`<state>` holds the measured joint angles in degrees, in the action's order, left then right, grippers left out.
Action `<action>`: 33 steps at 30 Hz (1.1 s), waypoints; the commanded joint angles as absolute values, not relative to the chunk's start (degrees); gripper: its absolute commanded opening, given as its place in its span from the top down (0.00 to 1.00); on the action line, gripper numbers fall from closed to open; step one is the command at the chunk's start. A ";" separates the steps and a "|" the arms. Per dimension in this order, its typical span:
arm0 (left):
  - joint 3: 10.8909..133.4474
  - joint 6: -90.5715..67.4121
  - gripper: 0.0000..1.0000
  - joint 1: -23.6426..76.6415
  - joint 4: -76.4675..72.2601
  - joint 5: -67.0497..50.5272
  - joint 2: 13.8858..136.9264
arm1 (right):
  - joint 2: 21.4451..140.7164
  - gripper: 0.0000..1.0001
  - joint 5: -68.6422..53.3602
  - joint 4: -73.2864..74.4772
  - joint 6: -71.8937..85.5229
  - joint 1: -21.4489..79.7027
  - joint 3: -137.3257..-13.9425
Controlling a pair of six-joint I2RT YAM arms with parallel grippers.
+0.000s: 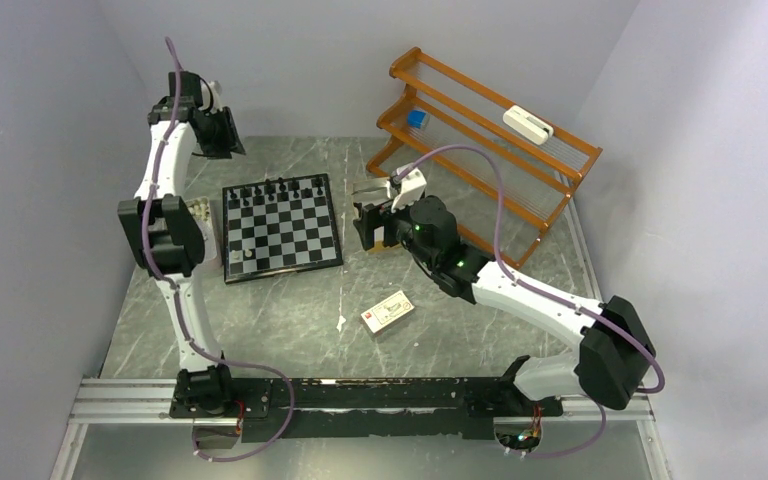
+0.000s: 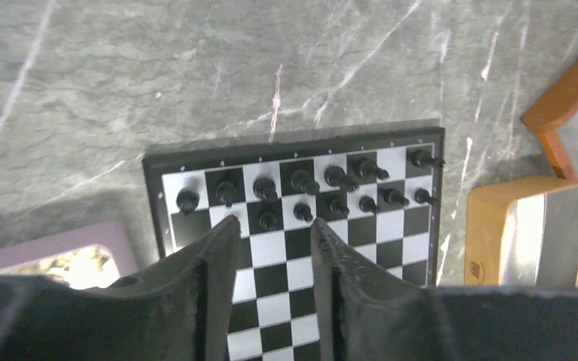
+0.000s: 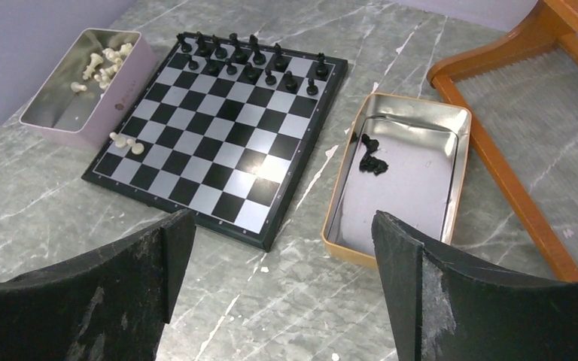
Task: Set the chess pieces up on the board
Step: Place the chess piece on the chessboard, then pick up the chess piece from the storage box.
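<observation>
Lettering on small box (image 1: 387, 312) illegible; black chess pieces (image 2: 301, 180) on board (image 2: 403, 248)

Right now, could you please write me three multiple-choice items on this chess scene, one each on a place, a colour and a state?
1. Where do the spare black pieces lie? A in the orange tin; B in the pink tin; C on the rack.
2. What colour are the pieces lined up at the board's far edge? A white; B black; C red.
3. How do the right jaws stand? A shut on a piece; B wide open, empty; C shut, empty.
1 A: a dark clump lies in that tin. 2 B: only black ones stand there. 3 B: a wide gap, nothing between.
</observation>
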<state>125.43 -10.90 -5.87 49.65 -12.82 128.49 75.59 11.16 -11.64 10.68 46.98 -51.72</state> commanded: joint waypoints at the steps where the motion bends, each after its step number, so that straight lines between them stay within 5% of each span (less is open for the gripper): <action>1: 121.67 -9.41 0.51 -6.17 49.34 -9.84 116.83 | 76.62 0.10 11.80 -13.02 10.86 46.88 -52.16; 2: 119.35 -9.26 0.42 -6.23 48.77 -10.60 114.43 | 77.18 0.13 11.70 -13.36 10.43 46.73 -52.32; 3: 116.65 -9.09 0.11 -6.24 48.10 -11.76 111.91 | 77.81 0.16 11.46 -13.82 10.01 46.42 -52.44; 4: 114.14 -9.29 0.02 -6.22 47.47 -12.34 109.76 | 78.87 0.18 10.77 -14.22 9.60 45.83 -52.78; 16: 79.60 -10.85 0.00 0.30 35.12 -19.15 85.46 | 91.68 0.52 1.12 -15.12 1.17 36.36 -56.90; 26: 62.48 -10.36 0.00 3.89 27.96 -12.86 73.04 | 105.71 0.53 -20.49 -12.53 -19.12 30.73 -65.58; 33: 59.16 -13.62 0.00 3.82 29.03 -2.41 70.30 | 113.82 0.54 -24.94 -11.99 -25.56 29.60 -71.72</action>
